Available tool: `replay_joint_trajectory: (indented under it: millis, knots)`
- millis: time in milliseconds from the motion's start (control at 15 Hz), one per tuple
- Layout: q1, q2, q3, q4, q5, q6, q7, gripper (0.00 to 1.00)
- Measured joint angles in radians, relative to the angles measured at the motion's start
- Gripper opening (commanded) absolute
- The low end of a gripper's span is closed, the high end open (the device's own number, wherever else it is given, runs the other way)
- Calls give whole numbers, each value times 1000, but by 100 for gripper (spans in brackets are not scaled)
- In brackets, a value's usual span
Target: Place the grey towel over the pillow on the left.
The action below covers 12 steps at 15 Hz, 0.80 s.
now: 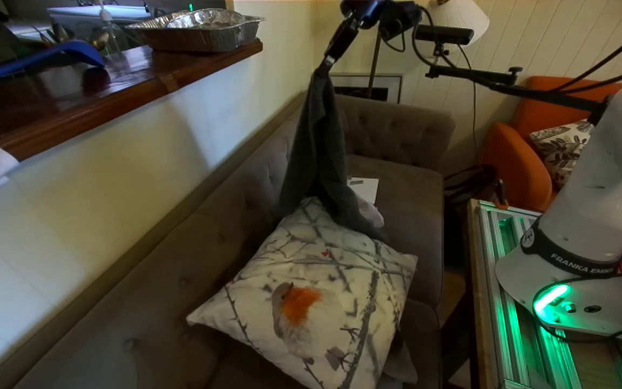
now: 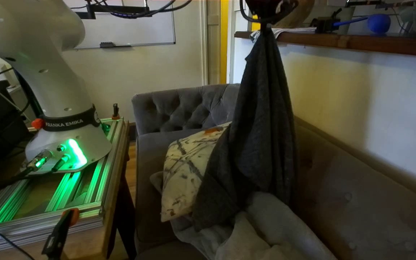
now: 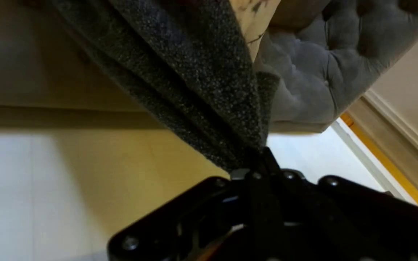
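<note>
Your grey towel [image 2: 265, 119] hangs in long folds over the sofa, its lower end at the edge of the white pillow [image 1: 338, 302] with printed branches and an orange-breasted bird; you can't tell from here whether the two touch. Your claw [image 1: 324, 66] is closed on the towel's top, pinching it into a narrow peak. The pillow lies tilted on the sofa [image 1: 151, 302], whose grey-brown back is buttoned and tufted. On the seat you also have a pale blanket [image 2: 287, 224], bunched below the towel, and a white sheet [image 1: 367, 189].

Alongside the sofa stands your desk [image 2: 90, 243], wood topped with metal rails [image 1: 490, 237]. It carries the robot base [image 2: 92, 148], lit green in both exterior views, with a black-and-orange clamp [image 2: 54, 240] at a corner.

Behind the sofa's back you see a pale wall [image 1: 127, 189], topped by a glossy brown ledge [image 1: 127, 97] bearing a foil tray [image 1: 203, 39] and a blue object [image 1: 73, 48]. Farther out, an orange armchair [image 1: 505, 154] holds a leaf-patterned cushion [image 1: 565, 151], near a white lampshade [image 1: 465, 19] and a panelled wall [image 1: 532, 40]. In an exterior view, a whiteboard [image 2: 150, 30] hangs beyond the desk.
</note>
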Motion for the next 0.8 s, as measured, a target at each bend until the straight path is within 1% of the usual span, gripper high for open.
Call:
replay_joint_trajectory:
  millis: [133, 467, 600, 800]
  knots:
    - [1, -78, -28, -24, -3, -7, -30, 0]
    - [4, -240, -57, -95, -3, -33, -150, 0]
    - [4, -302, -63, -112, -11, -64, -169, 0]
    - [26, -335, -56, -121, -29, -118, -167, 0]
